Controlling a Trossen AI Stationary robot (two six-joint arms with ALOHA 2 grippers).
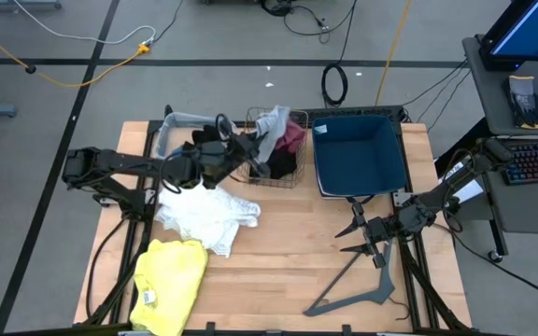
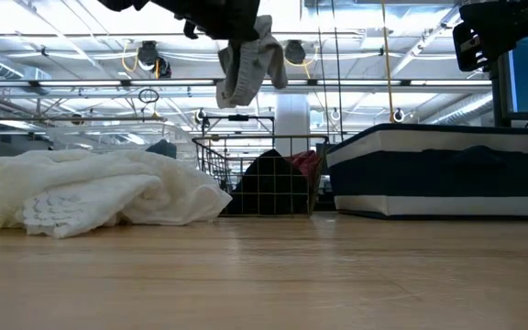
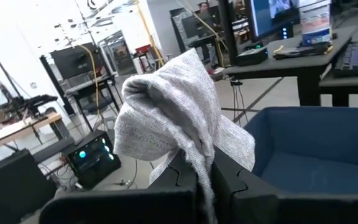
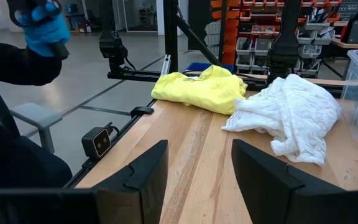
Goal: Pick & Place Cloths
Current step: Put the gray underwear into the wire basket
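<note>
While the yellow cloth (image 1: 170, 285) and white cloth (image 1: 205, 213) lie at lower left on the desk (image 1: 278, 280), our left gripper (image 1: 250, 149), jaws clenched on the grey cloth (image 1: 272, 126), hangs over the wire basket (image 1: 292, 182) holding maroon and black pieces; right gripper (image 1: 362, 238) waits released, lower right. We judge most remains.

A grey cloth (image 2: 246, 60) hangs from the left pincer (image 2: 236, 23) above a wire basket (image 2: 264, 174); a white cloth (image 2: 108, 192) lies on the tabletop (image 2: 273, 275) beside a clear bin (image 2: 438, 174).
</note>
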